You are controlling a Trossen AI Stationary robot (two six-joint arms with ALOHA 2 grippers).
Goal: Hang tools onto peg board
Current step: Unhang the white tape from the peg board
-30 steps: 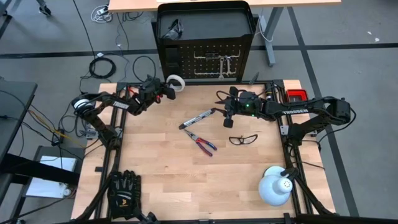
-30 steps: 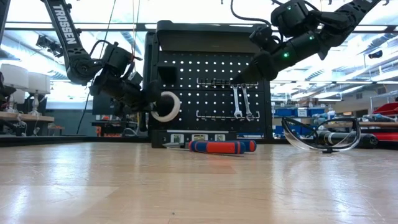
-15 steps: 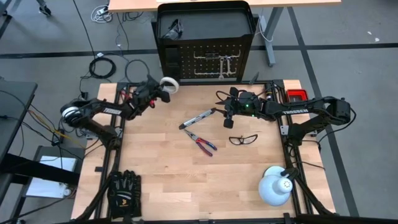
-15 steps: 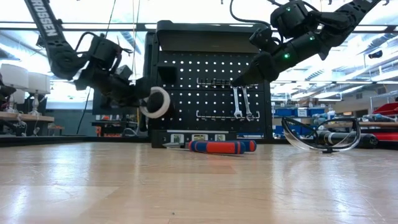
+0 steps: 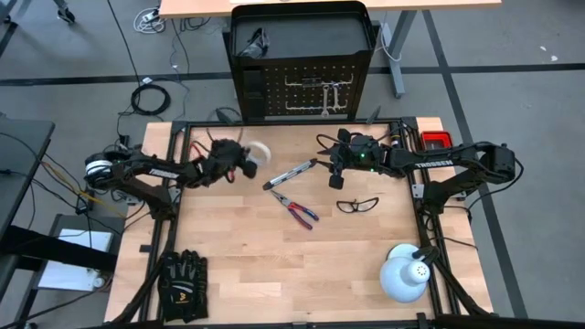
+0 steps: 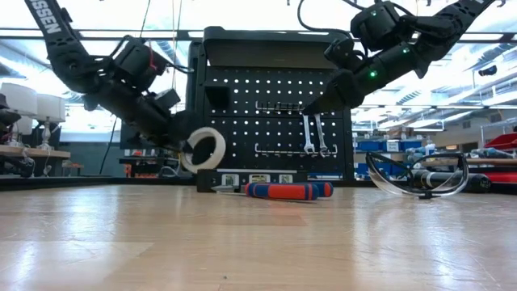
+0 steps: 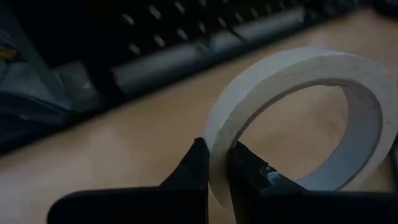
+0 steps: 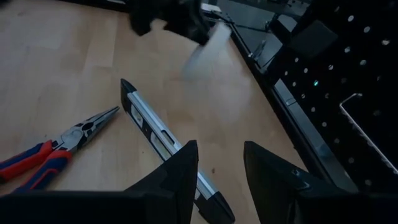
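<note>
Dark arms, white TROSSEN txt, green LED

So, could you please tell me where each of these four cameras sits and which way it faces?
High view: overhead, looking straight down on the table; both arms show.
Low view: at tabletop height, facing the peg board; both arms reach in from above.
Left wrist view: on the left arm, looking past the left hand pinching the white tape roll.
Right wrist view: on the right arm, past the open right hand over the level bar and red-handled pliers.
Shared: high and low views both show the tape roll and pliers.
</note>
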